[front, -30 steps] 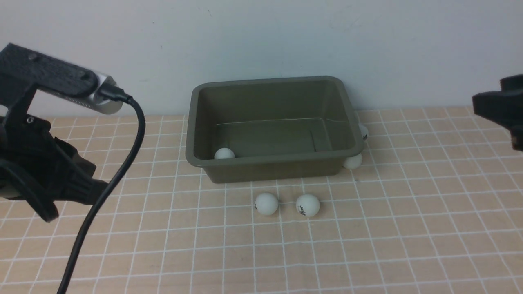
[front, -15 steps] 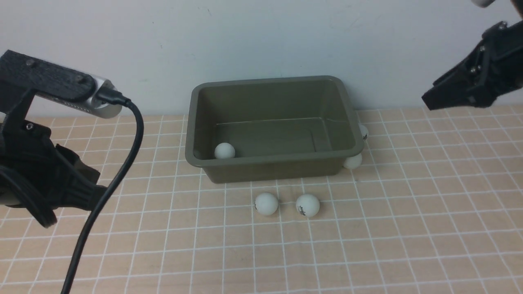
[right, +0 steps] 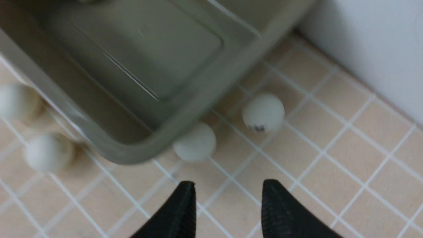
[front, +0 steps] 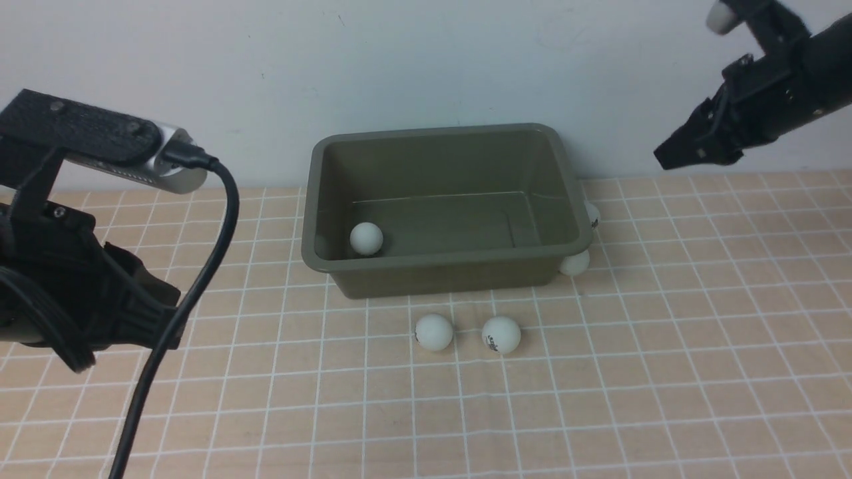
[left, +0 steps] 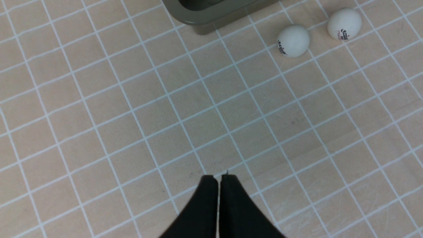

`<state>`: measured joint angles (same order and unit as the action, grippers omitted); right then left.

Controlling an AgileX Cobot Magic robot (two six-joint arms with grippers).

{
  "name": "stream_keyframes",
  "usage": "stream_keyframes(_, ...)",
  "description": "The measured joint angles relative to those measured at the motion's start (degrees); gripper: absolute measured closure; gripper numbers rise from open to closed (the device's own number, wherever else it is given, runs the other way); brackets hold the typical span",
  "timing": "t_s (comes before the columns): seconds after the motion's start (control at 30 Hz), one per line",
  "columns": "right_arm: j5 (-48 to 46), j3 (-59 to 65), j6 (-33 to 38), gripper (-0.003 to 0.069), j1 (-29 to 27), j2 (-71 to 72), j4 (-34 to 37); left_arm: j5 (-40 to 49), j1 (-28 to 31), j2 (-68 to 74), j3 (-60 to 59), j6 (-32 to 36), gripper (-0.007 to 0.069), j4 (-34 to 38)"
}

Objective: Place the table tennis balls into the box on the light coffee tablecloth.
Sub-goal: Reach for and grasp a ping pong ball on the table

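Part open and empty, my right end effector (right: 228, 186) pointed down at the ball (right: 195, 142) beside the box's (right: 138, 155) right corner. My left end effector (left: 218, 180), shut empty, sat farther off.

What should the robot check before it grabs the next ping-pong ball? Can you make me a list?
1. Right gripper open and empty: ok.
2. Left gripper shut, empty, away from the box: ok.
3. Box upright on the tablecloth: ok.
4. All balls in the box: not ok, there is only one inside ball.
5. Corner ball easy to grab: not ok, it is tucked partly under the rim.
6. Back ball not under the rim: ok.
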<state>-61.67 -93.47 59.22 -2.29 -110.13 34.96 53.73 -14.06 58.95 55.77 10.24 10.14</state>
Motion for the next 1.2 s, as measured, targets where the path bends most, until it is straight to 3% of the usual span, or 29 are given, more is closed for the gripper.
stream_keyframes(0.33,-3.50,-10.19,0.53,0.0277,-3.39,-14.56,5.89,0.06,0.00,0.00,0.00,0.00,0.0669,0.07)
stream_keyframes(0.83,-8.67,-33.19,-0.40,0.0264,1.09,-29.16,1.98,0.26,0.00,0.00,0.00,0.00,0.0669,0.07)
stream_keyframes(1.2,-8.72,-35.71,3.30,0.0264,1.11,-32.79,1.15,1.26,0.00,0.00,0.00,0.22,0.0669,0.00)
